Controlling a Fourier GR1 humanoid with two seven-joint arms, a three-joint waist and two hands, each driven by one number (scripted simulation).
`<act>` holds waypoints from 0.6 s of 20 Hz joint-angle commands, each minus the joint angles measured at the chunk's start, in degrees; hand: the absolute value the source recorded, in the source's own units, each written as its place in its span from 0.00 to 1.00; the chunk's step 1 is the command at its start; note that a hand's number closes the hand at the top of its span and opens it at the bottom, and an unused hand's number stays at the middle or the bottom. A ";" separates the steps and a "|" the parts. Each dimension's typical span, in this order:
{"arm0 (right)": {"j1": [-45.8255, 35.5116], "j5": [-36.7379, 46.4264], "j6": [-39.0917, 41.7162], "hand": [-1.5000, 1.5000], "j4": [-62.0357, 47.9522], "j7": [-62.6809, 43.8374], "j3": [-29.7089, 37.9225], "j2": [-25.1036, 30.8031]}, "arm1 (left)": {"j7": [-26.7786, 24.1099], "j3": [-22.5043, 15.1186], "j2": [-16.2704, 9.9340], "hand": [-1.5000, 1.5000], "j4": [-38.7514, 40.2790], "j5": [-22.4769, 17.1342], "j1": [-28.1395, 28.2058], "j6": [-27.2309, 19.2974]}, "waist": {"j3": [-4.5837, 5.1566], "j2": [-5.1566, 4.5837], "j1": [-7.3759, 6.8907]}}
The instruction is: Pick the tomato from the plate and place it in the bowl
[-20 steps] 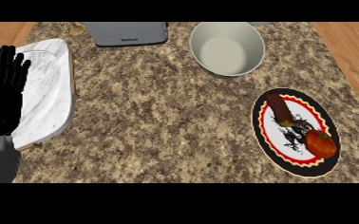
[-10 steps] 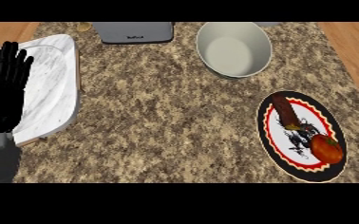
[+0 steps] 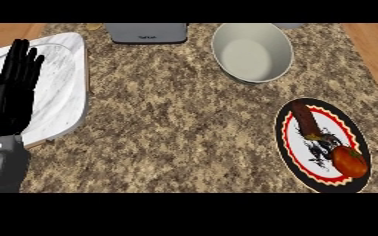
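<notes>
At the far left, the left hand (image 3: pixel 18 87) rests near the edge of the view with its black fingers straight and pointing up, released and holding nothing. Its grey forearm (image 3: pixel 12 165) comes in from the lower left corner. The hand lies over a white marbled board (image 3: pixel 63 87) with rounded corners, which sits on the left part of the speckled brown stone counter (image 3: pixel 177 125). A strip of wood shows along the board's right side.

Further along, at the back of the counter, a grey box-shaped appliance (image 3: pixel 145 32) stands against the top edge of the scene. Just left of it a small tan thing (image 3: pixel 94 26) peeks in, too cut off to identify.

Right of the appliance sits a pale, deep bowl (image 3: pixel 252 52). It is upright, and nothing shows inside it.

At the lower right lies an oval plate (image 3: pixel 322 145) with a black rim, a red zigzag ring and a white centre carrying a dark drawn figure. The tomato (image 3: pixel 349 161) rests on the plate's lower right part, orange-red, with a bit of green at its top. The plate and tomato are well apart from the bowl and far from the left hand.

The right hand does not show anywhere.
</notes>
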State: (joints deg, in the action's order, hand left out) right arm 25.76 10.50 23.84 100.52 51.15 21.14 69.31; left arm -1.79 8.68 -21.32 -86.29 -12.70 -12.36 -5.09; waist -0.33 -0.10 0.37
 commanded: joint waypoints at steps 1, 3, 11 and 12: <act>1.71 6.72 0.93 0.00 -8.82 17.41 -2.98 2.08 | 0.44 0.10 -0.26 0.50 0.14 -0.41 0.20 0.97 | 0.08 -0.10 -0.79; 0.87 8.14 -2.65 0.00 -10.95 18.54 -6.77 1.41 | -0.34 -1.19 1.05 0.50 -0.18 1.63 -1.10 -0.98 | 0.09 -0.22 -1.24; -6.14 14.21 -10.64 0.00 -19.83 19.37 -18.88 -1.99 | -0.96 0.48 -0.18 0.50 0.88 0.49 -0.38 1.39 | 0.14 -0.36 -2.58; -6.23 15.97 -11.11 0.00 -18.33 17.90 -20.95 -2.88 | -1.60 0.19 0.62 0.50 3.70 0.24 -3.19 1.81 | 0.21 -0.32 -1.48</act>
State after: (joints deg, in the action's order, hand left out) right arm 22.46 22.51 12.54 86.38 59.47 5.51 68.47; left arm -2.29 8.03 -20.43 -85.08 -11.82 -13.98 -4.60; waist -0.18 -0.38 -1.35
